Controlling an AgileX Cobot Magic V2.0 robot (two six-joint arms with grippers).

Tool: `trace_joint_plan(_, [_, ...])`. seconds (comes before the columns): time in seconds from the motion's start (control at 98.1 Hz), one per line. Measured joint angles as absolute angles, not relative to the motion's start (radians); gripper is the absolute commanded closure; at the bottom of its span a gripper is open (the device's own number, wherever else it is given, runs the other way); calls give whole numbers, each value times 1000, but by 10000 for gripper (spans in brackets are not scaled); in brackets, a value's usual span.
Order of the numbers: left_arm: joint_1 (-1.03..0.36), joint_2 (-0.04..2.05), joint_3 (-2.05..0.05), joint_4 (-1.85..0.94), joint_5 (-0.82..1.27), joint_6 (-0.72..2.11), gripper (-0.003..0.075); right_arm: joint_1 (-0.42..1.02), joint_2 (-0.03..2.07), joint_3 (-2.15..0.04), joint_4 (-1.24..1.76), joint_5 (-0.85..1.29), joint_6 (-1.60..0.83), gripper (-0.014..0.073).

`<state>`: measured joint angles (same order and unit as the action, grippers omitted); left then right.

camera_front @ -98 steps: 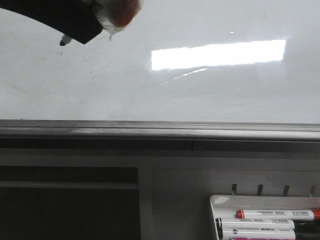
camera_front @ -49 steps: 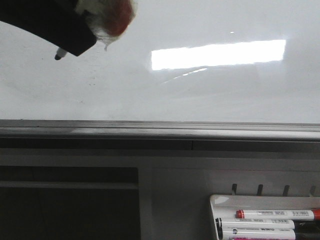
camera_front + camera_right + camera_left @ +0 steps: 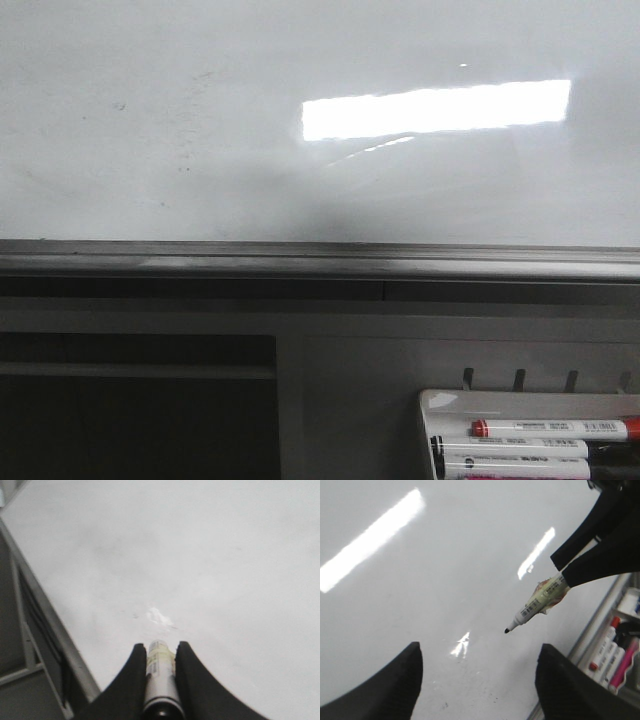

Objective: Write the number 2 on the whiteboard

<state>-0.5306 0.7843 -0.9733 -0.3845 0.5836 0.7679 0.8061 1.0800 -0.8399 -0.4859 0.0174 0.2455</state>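
The whiteboard [image 3: 250, 150] fills the upper front view, glossy white with faint smudges and no number 2 or other stroke showing on it. Neither gripper shows in the front view. In the right wrist view my right gripper [image 3: 159, 647] is shut on a white marker [image 3: 159, 675] that points at the board [image 3: 225, 555]. In the left wrist view the right gripper [image 3: 559, 572] holds that marker [image 3: 535, 605] with its black tip close to the board [image 3: 430, 580]; I cannot tell if it touches. My left gripper [image 3: 480, 680] is open and empty, facing the board.
The board's grey metal lower frame edge [image 3: 320, 258] runs across the front view. A small white marker tray [image 3: 440, 400] at the lower right holds several markers [image 3: 550, 430]; it also shows in the left wrist view [image 3: 622, 630]. Dark shelving sits below the frame.
The right gripper with the marker moved up and to the right along the board and out over the front view's top edge.
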Motion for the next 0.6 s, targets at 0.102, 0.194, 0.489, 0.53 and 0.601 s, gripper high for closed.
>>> trace_joint_plan(0.102, [-466,695,-963,-386,584,690,551,729,1129,-851,-539,15,245,672])
trace_joint_plan(0.194, [-413,619,-933,-387,584,653,738,687,1173,-857,-574,17,245,672])
trace_joint_plan(0.489, [-357,509,-805,-403,604,636,741,675,1265,-925,-638,76,249,672])
trace_joint_plan(0.53, [-357,505,-795,-414,608,634,741,675,1276,-936,-649,87,254,672])
trace_joint_plan(0.601, [-357,505,-788,-426,610,634,741,675,1288,-955,-658,107,256,672])
